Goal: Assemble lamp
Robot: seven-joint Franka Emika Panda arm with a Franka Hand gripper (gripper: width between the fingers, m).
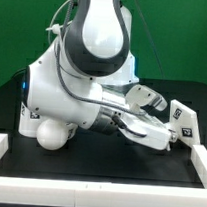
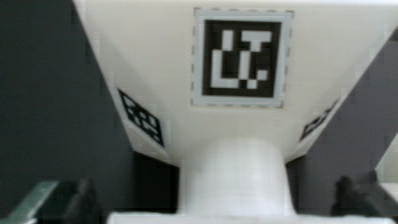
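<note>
Wrist view shows the gripper (image 2: 210,200) spread wide, with one dark finger (image 2: 54,200) on each side of the thin neck of the lamp shade (image 2: 240,130). Neither finger touches the neck, and there is a dark gap on both sides. The shade gets wider away from the fingers and has a big square tag on its flat face.

In the exterior view the shade is at the middle right of the frame, close to the end of the arm. The ball bulb (image 1: 51,136) lies at the lower left on the black table (image 1: 97,161), just beside the big white arm.

What could go wrong, I think: the neck looks smooth, so it might slip or turn when the fingers squeeze. If one finger gets there first, it could push the shade sideways or tip it over. The bulb is round, so a small bump from the arm could make it roll away
</note>
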